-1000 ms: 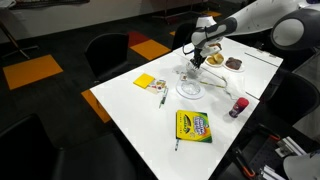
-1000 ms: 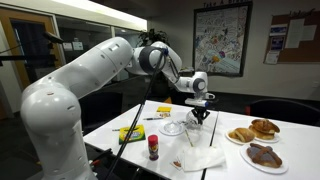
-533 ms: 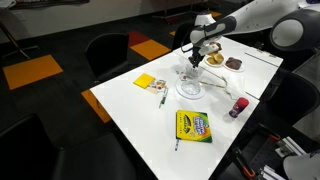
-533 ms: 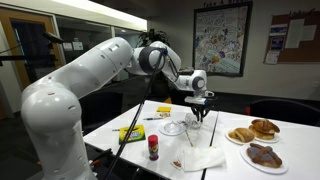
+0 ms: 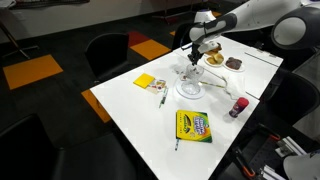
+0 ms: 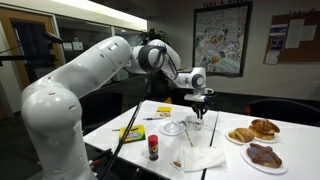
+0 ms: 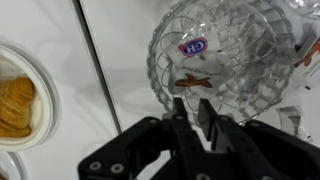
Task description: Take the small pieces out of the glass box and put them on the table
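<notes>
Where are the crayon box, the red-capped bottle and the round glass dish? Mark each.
crayon box (image 5: 194, 126), exterior view, middle of its front face.
red-capped bottle (image 5: 240, 104), exterior view, its red cap.
round glass dish (image 7: 250, 60), wrist view, its patterned wall.

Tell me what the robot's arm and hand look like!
The arm is big, smooth and white, built from fat rounded pieces with dark rings at the joints. The hand is black and blocky, with two narrow fingers side by side.
</notes>
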`<control>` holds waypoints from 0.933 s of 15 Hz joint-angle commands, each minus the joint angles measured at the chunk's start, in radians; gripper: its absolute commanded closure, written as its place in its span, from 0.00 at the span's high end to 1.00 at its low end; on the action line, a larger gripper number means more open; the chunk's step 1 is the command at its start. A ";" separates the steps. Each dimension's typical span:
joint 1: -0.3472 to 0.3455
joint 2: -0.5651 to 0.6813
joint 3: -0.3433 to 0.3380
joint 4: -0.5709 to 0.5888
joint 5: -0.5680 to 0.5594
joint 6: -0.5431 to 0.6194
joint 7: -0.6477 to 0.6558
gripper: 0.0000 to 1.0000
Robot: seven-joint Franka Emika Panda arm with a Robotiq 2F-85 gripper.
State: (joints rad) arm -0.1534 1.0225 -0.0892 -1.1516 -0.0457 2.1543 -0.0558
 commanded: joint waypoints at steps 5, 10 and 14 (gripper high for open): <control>0.021 -0.059 -0.002 -0.109 -0.011 0.024 0.010 0.38; 0.038 -0.092 0.003 -0.175 -0.007 0.037 0.017 0.37; 0.049 -0.099 -0.009 -0.214 -0.013 0.053 0.043 0.73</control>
State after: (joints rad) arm -0.1149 0.9706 -0.0860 -1.2755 -0.0456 2.1693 -0.0418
